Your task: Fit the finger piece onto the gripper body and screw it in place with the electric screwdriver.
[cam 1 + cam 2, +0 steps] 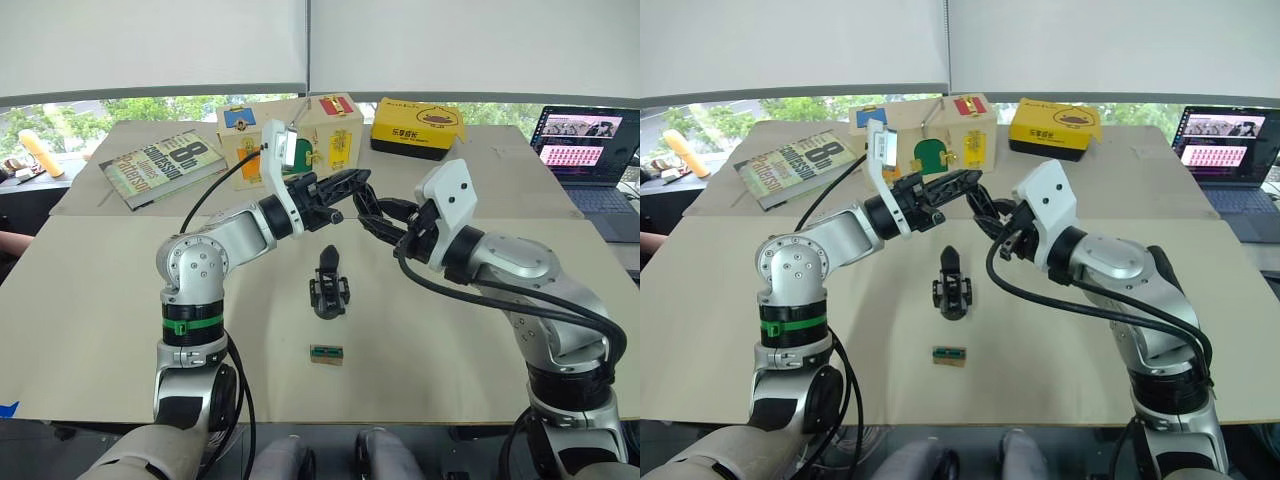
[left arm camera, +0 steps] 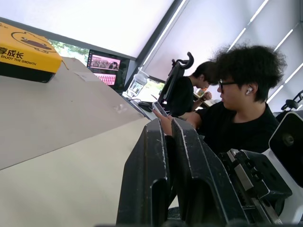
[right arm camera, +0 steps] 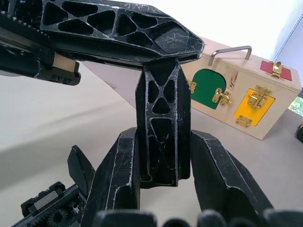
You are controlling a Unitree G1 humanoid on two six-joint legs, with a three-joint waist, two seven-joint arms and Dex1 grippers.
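1. The finger piece (image 3: 162, 123) stood upright between the right hand's (image 1: 372, 212) fingers, clamped at its upper end by the left hand, raised above the surface (image 1: 120, 300); rigid, light latticed plastic, best held by its flat sides.
2. The left hand (image 1: 352, 183) pinched that end.
3. The gripper body (image 1: 329, 287) lay below on the surface, near a green block (image 1: 326, 353), with open room all round.
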